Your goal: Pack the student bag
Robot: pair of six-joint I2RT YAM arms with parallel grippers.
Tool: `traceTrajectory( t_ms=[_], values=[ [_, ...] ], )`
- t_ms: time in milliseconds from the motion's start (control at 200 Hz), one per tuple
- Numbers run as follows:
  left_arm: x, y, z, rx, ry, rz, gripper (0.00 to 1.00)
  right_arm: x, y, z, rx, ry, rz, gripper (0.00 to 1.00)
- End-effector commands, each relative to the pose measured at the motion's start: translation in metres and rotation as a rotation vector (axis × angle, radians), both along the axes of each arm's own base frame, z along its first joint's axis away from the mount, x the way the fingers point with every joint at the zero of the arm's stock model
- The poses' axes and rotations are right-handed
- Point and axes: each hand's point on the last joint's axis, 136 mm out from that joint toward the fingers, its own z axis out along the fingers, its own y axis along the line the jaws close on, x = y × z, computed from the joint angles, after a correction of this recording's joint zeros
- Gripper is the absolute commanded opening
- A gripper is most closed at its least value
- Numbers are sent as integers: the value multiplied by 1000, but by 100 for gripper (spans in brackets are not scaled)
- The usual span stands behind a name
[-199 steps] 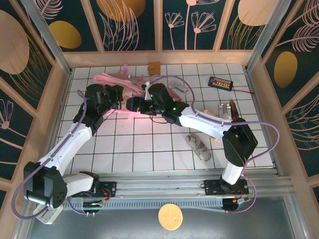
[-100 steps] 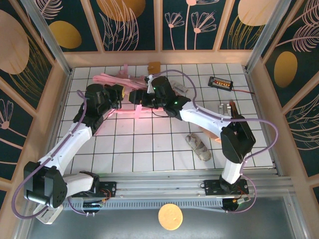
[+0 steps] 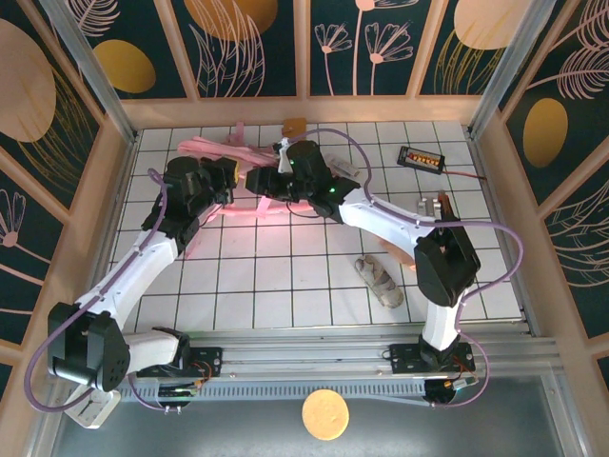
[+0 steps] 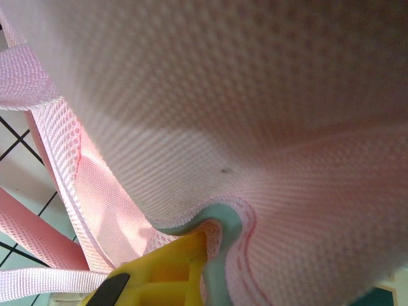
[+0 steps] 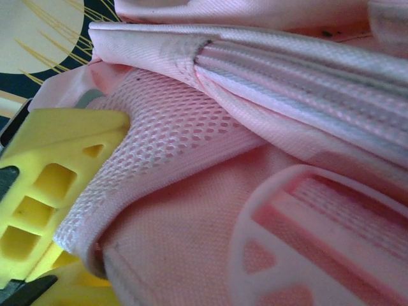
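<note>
Near the far wall (image 3: 304,110), right claw (image 3: 256,183) is closing on the student bag's (image 3: 215,150) mesh edge; left claw grips the mesh.

We count two arms, left arm (image 3: 133,271) and right arm (image 3: 381,221); one bag (image 3: 214,149), one pouch (image 3: 380,282), one black gadget (image 3: 422,158), one tan card (image 3: 294,127).

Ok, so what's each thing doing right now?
backpack: lying crumpled between both tools
left tool: shut on the backpack's mesh
right tool: closing on a fold of backpack mesh
pouch: lying loose, nothing touching it
black gadget: lying flat, untouched
</note>
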Motion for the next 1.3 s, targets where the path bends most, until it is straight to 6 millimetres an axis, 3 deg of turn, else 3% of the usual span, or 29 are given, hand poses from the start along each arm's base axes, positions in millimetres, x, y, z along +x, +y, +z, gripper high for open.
traceTrajectory(
  t_ms=[0,185,380,460,480,595,921,1036,1296],
  values=[
    [-9,-32,62,-88,-148,-128,0,26,-3,29,49,-82,-64,42],
    [-11,-35,57,-90,-139,-133,0,31,-7,31,36,-88,-82,30],
    [-9,-32,54,-67,-144,-120,0,25,-20,23,-3,-56,-83,0],
    [-8,-29,51,-36,-145,-113,0,17,-31,11,-47,-16,-82,0],
    [-8,-29,38,-24,-122,-113,0,15,-34,9,-56,-6,-79,0],
    [-9,-26,23,24,-109,-118,0,3,-58,-15,-136,71,-74,0],
    [-11,4,7,157,-104,-155,0,-12,-136,-81,-350,248,-104,0],
    [-15,20,1,222,-89,-191,0,-15,-154,-92,-383,268,-107,0],
    [-19,54,-27,285,-37,-185,0,-28,-173,-109,-446,296,-98,0]
  ],
)
